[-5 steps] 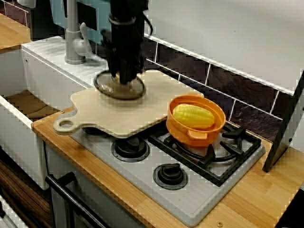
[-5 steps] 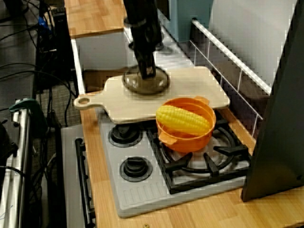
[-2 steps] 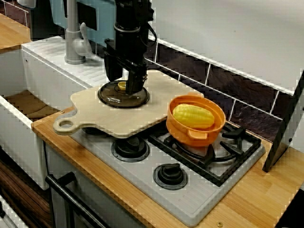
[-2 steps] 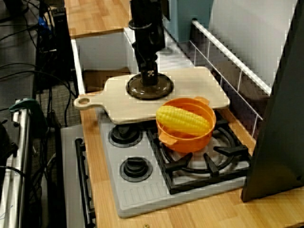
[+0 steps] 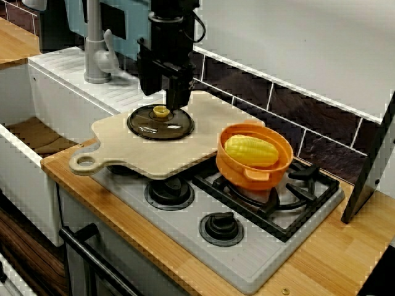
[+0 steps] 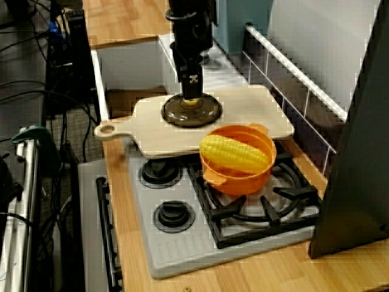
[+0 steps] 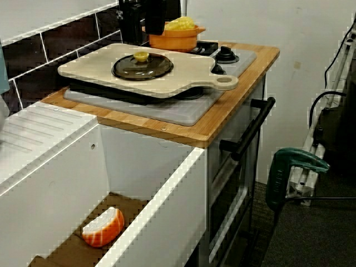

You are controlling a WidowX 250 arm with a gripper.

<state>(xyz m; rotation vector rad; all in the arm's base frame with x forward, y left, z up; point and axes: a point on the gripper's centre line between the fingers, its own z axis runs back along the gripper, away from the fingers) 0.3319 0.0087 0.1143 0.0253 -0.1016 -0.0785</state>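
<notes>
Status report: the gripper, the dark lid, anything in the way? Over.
Gripper open, empty, just above knob. Lid flat on cutting board. Orange pot nearby, not touching lid.

Arm runs out past the top edge in all three views; I only get its lower end and the tool (image 5: 164,97). From the sink end, the tool is mostly out of frame and blocks part of the orange pot (image 7: 177,39). Cutting board (image 5: 160,139) covers the left of the stove (image 5: 265,253); I cannot see what lies beneath. Pot wall hides the underside of the corn (image 5: 251,151). Faucet (image 5: 95,55) cropped at top. Dark panel (image 6: 358,152) on the right is cut by the frame edge. Orange-and-white object (image 7: 103,227) in the sink (image 7: 156,222): I cannot identify it.
</notes>
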